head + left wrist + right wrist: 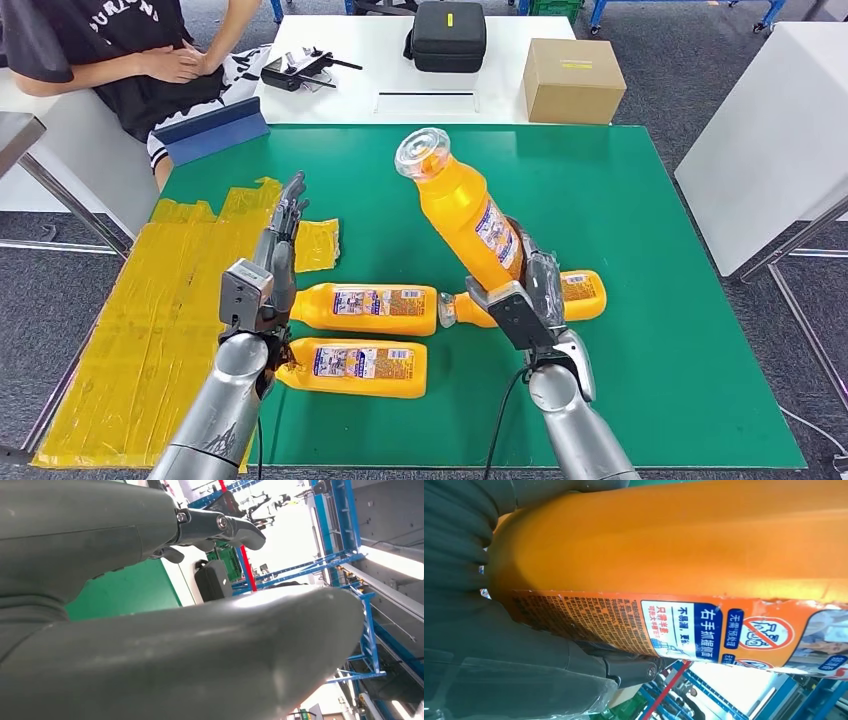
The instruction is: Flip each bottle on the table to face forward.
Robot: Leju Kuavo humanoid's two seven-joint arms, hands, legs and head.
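My right hand grips the raised bottle low on its body, its long axis tilting up and far-left with the clear cap on top, above another bottle lying on the desk. It is orange with a printed label. My left hand hovers with fingers apart and holding nothing, just left of the two bottles lying label-up at near left.

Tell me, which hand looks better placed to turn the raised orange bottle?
The right hand. It already grips the lifted bottle, tilted above the green table. The left hand holds nothing, fingers apart, beside two lying bottles.
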